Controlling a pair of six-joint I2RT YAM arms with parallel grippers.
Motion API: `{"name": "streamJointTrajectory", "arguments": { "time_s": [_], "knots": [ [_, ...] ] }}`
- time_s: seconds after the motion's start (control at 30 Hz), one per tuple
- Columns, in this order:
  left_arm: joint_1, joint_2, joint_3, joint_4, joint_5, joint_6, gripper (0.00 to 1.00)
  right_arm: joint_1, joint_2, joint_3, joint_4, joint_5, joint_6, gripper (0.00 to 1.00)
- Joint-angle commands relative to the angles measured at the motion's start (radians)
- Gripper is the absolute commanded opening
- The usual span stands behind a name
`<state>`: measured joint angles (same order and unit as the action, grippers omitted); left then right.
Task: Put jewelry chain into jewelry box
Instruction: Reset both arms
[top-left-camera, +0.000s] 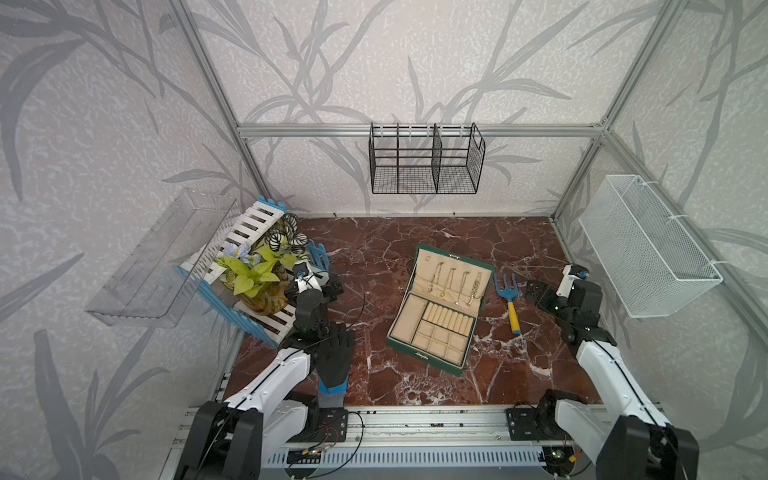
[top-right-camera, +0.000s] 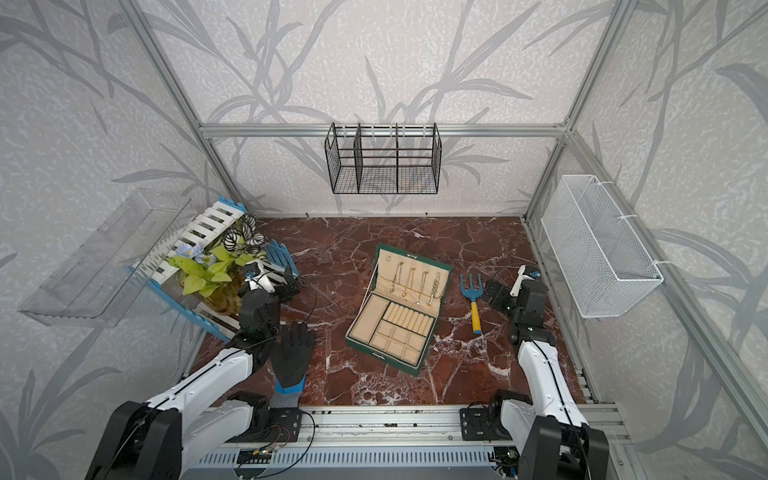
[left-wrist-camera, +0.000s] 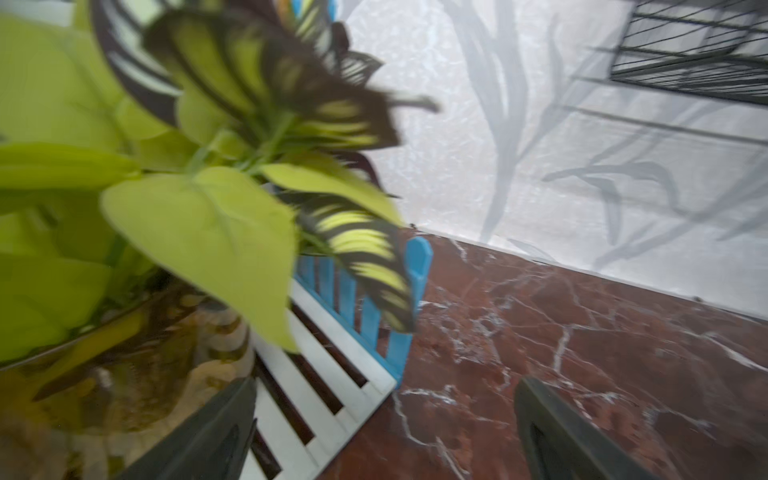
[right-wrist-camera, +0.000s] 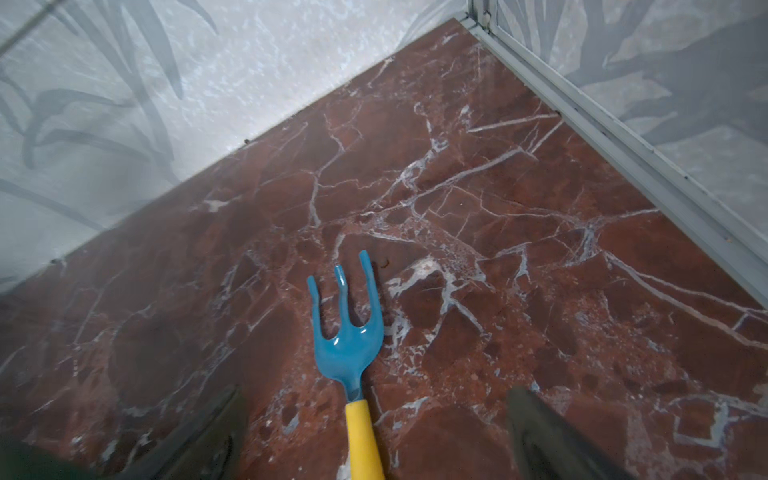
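The red marble table (top-left-camera: 374, 257) takes up the whole floor, and right in the middle of it sits the jewelry box (top-left-camera: 405, 320), wide open in both top views. Its long axis runs on a slant, left end farther back and right end nearer the arms. The gold clasp (top-left-camera: 419, 354) on the front edge faces the arms' side, turned a little toward the left arm. The lid (top-left-camera: 457, 255) stands tipped back toward the rear wall.

On the left side, the left gripper (left-wrist-camera: 380, 390) hangs beside the potted plant (top-left-camera: 253, 270) on the blue-and-white slatted rack (top-left-camera: 249, 224), well apart from the box. Its fingers are spread wide with nothing between them. The right gripper (right-wrist-camera: 376, 390) is spread just as wide and also grips nothing. It hovers just beside the garden fork (top-left-camera: 508, 297), which lies right of the box with its tines toward the back wall. A black glove (top-left-camera: 334, 357) lies flat by the left arm.

Smallest of all are the four jewelry chains (top-left-camera: 451, 282), lying against the lid's beige lining. Each runs lengthwise from the lid's top edge down toward the hinge.
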<state>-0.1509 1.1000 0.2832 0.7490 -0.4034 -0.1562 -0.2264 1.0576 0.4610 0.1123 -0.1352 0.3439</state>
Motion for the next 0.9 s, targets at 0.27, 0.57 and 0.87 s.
{"name": "streamJointTrajectory", "arguments": {
  "time_s": [0.27,0.57,0.87],
  "knots": [
    [0.052,0.217,-0.020,0.431,0.246,0.272,1.00,0.096,0.350,-0.072,0.636,0.040,-0.203,0.99],
    [0.033,0.240,-0.067,0.364,0.155,0.229,1.00,0.172,0.498,-0.070,0.778,0.047,-0.294,0.99],
    [0.108,0.429,-0.038,0.492,0.246,0.168,1.00,0.177,0.476,-0.049,0.698,0.054,-0.300,0.99]
  ]
}}
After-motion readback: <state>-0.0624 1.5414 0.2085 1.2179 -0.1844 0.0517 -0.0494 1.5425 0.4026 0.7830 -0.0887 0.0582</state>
